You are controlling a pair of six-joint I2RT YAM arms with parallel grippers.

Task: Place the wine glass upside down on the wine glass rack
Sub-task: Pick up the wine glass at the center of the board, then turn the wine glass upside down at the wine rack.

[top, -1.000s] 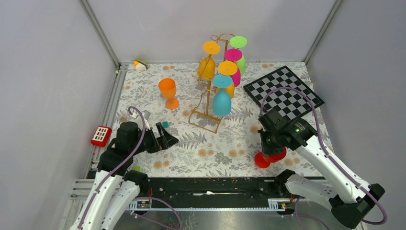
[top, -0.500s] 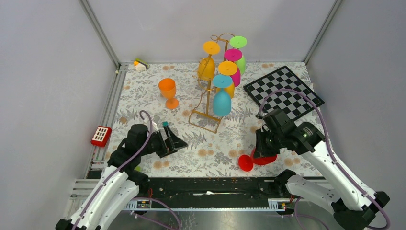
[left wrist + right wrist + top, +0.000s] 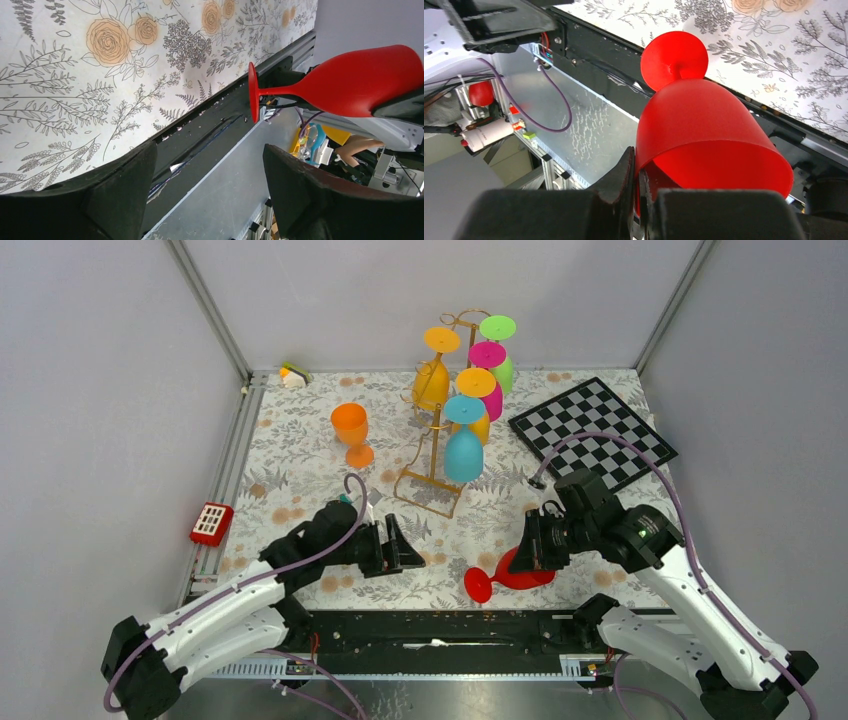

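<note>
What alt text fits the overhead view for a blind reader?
The right arm's fingers hold a red wine glass sideways by its rim, foot toward the left arm's open fingers. Behind, a gold wire rack carries five colourful glasses upside down; an orange glass stands beside it.

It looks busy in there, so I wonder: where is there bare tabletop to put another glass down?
Bare cloth lies between the orange glass and the left side rail, and just in front of the rack. It is crowded around the rack's hanging glasses, close beside the chessboard.
</note>
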